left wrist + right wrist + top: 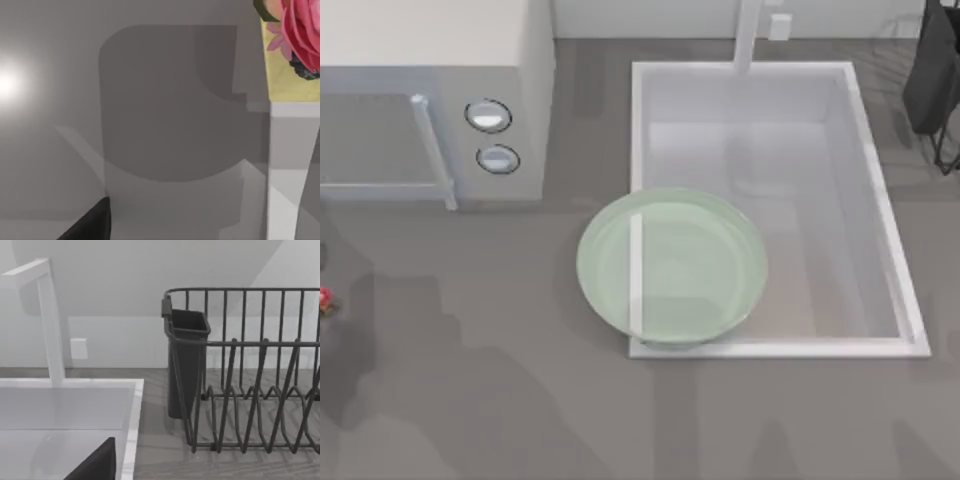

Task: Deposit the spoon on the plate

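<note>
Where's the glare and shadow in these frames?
Left wrist view: bright glare spot at one edge, broad rounded shadow across the grey surface. Top view: soft arm-like shadows on the counter; the plate is see-through, sink rim visible through it.

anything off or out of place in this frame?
Yes: the plate sits straddling the sink's front-left rim, part over the counter and part over the basin, instead of lying flat on one surface. At the top view's far left edge a small red ornament pokes in, presumably part of the pink flower decoration. Nothing looks spilled or broken.
</note>
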You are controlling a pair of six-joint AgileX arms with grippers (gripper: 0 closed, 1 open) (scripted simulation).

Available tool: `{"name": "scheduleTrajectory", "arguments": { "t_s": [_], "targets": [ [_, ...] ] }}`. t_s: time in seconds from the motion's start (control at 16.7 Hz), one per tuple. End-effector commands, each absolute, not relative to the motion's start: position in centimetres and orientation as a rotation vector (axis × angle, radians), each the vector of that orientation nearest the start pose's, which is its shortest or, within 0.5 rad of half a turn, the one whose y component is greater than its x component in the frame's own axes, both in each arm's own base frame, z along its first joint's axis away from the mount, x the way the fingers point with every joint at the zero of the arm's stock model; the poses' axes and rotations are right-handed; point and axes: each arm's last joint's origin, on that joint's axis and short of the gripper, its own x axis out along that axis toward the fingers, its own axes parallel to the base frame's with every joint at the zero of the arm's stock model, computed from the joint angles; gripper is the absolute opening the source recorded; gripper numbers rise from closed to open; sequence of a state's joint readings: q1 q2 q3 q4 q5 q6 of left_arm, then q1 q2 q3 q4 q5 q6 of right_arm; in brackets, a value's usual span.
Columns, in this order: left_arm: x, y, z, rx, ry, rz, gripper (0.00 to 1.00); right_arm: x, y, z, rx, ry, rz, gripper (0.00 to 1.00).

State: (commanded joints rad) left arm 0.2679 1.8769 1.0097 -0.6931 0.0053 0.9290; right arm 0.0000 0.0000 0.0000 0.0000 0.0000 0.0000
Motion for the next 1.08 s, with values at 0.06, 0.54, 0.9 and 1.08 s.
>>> {"name": "scheduleTrajectory", "arguments": {
  "t_s": [0.06, 0.54, 0.9, 1.08],
  "targets": [
    [29.79, 8.33, 9.73, 0.513, 1.501, -0.513, 1.00, 10.57, -0.12, 16.00, 0.000, 0.000, 0.000, 1.00],
    [29.68, 8.31, 9.21, 0.512, 1.504, -0.515, 0.77, 10.57, -0.12, 16.00, 0.000, 0.000, 0.000, 1.00],
    [29.68, 8.31, 9.21, 0.512, 1.504, -0.515, 0.32, 10.57, -0.12, 16.00, 0.000, 0.000, 0.000, 1.00],
    [29.68, 8.31, 9.21, 0.512, 1.504, -0.515, 0.10, 10.57, -0.12, 16.00, 0.000, 0.000, 0.000, 1.00]
  ]
}}
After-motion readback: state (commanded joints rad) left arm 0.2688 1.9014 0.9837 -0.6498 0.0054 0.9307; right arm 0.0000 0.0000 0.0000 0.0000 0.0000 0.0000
